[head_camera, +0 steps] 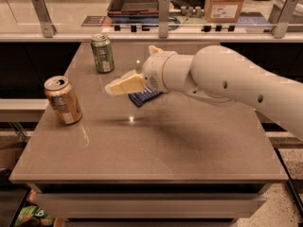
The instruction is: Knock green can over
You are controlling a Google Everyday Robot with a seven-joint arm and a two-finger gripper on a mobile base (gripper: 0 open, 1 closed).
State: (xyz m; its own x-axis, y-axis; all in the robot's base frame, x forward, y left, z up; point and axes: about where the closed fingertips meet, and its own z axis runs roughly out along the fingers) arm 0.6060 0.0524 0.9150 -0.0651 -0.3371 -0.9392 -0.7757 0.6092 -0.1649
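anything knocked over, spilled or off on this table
Nothing stands out: the green can and the orange-gold can both stand upright with no spill, a blue packet lies flat, and the hand hangs above the table by the packet.

One table [189, 145], grey-brown top. One orange-gold can [63, 100], upright (silver top), stood near its left edge. One blue packet [144, 97] lay flat near the middle, partly hidden behind the pincer [124, 85], which hung above the table just beside it. One cardboard box [226, 3] and one dark tray [135, 1] sat on the counter [71, 18] behind.
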